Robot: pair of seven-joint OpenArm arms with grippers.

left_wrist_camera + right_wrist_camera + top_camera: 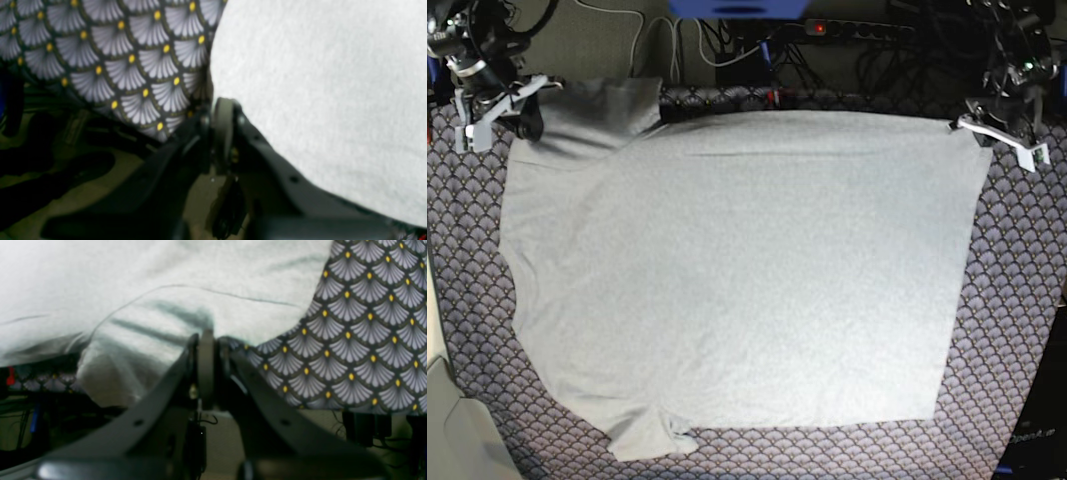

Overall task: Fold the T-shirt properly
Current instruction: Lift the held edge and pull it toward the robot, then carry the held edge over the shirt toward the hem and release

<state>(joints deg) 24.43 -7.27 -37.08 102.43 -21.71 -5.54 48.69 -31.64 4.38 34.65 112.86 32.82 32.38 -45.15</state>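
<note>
Fingers: both pairs pinched shut on far T-shirt [747, 270] corners.
Left gripper [223, 110]: hem corner.
Right gripper [206, 336]: sleeve side.
Shirt lies: toward viewer, long axis sideways across patterned cloth [1012, 300].

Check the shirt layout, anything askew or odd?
Yes. The T-shirt lies skewed on the patterned cloth. Its far left sleeve hangs in the air by the right gripper, and the near sleeve is crumpled. No spills or damage visible.

Light grey T-shirt [737, 270], far side lifted, plain side up, slightly askew.
</note>
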